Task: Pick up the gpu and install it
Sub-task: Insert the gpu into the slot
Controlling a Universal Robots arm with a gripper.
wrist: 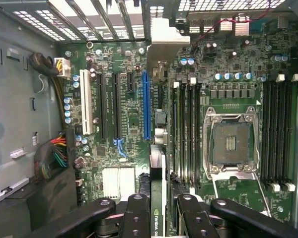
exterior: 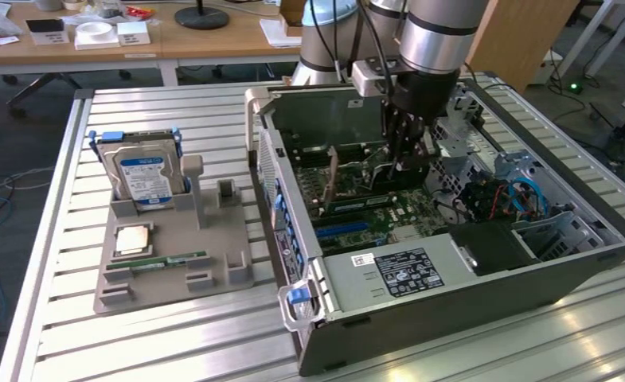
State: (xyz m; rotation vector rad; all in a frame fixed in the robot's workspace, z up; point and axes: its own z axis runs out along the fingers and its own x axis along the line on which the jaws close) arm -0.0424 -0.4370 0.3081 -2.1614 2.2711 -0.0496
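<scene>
The black multi-link gripper (exterior: 406,161) of the arm is lowered into the open dark grey computer tower case (exterior: 482,278), which is laid on its side on the slatted aluminium table (exterior: 185,334). The gripper is clenched on the gpu (wrist: 156,196), a thin dark green expansion card with a black face. In the wrist view the card is seen edge-on between the two finger assemblies. The card is held upright over the green motherboard (wrist: 129,124), parallel to and just beside the long blue expansion slot (wrist: 146,104). Whether it contacts the slot cannot be determined. Close beside the case, towards the exterior view's left, a grey moulded fixture (exterior: 211,247) is placed, in which a silver hard drive with a blue label (exterior: 147,179) is stood.
</scene>
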